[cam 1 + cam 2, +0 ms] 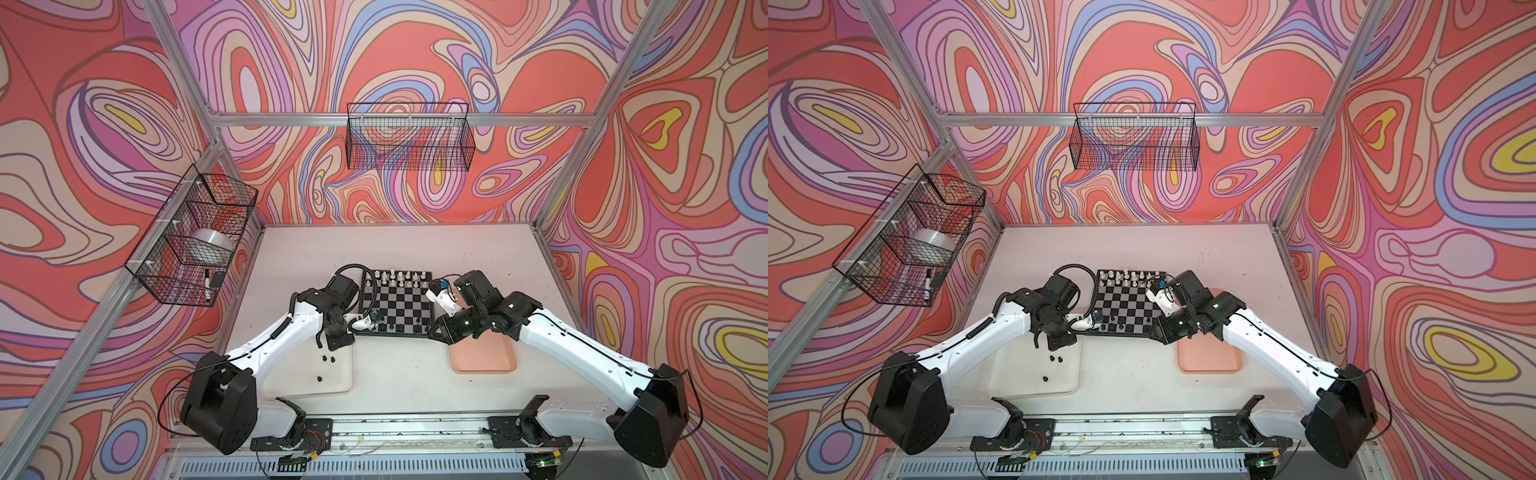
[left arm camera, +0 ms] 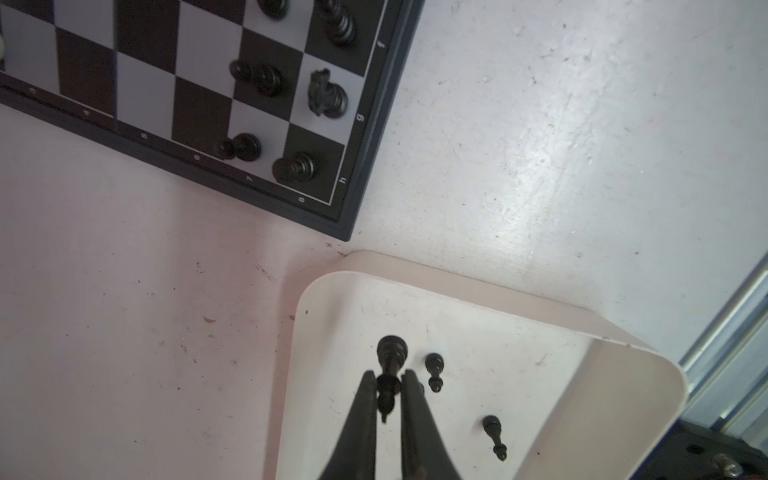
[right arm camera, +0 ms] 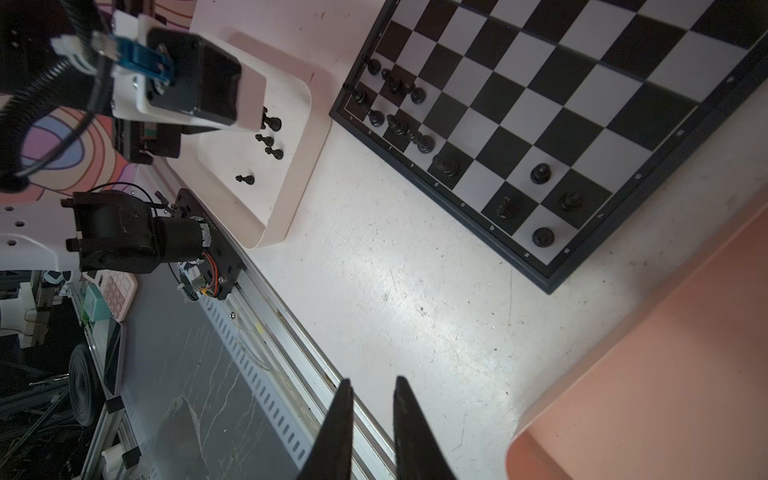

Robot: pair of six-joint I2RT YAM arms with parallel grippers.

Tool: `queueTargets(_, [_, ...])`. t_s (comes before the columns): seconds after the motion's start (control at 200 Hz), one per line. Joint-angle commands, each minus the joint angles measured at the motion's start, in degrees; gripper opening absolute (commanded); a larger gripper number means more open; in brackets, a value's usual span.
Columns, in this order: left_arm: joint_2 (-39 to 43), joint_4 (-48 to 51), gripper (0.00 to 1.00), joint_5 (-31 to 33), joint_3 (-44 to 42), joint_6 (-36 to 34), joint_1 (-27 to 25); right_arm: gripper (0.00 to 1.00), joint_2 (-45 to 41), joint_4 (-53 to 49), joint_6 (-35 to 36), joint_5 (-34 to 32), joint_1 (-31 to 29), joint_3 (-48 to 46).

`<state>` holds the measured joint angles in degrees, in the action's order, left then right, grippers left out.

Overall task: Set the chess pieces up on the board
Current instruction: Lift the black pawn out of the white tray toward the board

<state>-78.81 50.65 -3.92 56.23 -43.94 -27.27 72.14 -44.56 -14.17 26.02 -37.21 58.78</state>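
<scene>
The board (image 1: 395,303) lies mid-table, with cream-white chess pieces (image 1: 399,276) on its far rows and black ones (image 3: 399,124) on its near rows. My left gripper (image 2: 386,380) hangs over the white tray (image 2: 540,374), shut on a black piece (image 2: 392,351) that juts past the fingertips. Three more black pieces (image 2: 434,370) lie loose on the tray beside it. My right gripper (image 3: 372,386) hovers over bare table by the board's near right corner. Its jaws stand a narrow gap apart with nothing between them.
A pink tray (image 1: 486,353) sits at the right under my right arm. Wire baskets hang on the back wall (image 1: 409,137) and the left wall (image 1: 195,237), the left one holding a tape roll and a marker. A metal rail (image 1: 407,428) runs along the table front.
</scene>
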Motion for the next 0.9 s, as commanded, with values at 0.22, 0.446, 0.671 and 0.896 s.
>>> queueTargets(0.22, [-5.1,5.0,0.13,-0.8,9.9,-0.5,-2.2,0.18,-1.0,-0.9,1.0,-1.6,-0.1,-0.4])
queueTargets(0.446, [-9.3,5.7,0.13,-0.2,15.9,0.2,-6.0,0.19,-3.5,-3.2,0.9,-2.7,-0.1,0.9])
queueTargets(0.671, [-14.2,5.8,0.13,-0.3,21.4,0.5,-9.5,0.19,-7.7,-8.0,0.6,-4.7,-0.1,3.8])
queueTargets(0.896, [-18.8,5.7,0.13,-1.2,26.1,0.8,-12.4,0.2,-11.7,-12.6,-0.2,-6.3,-0.1,8.4])
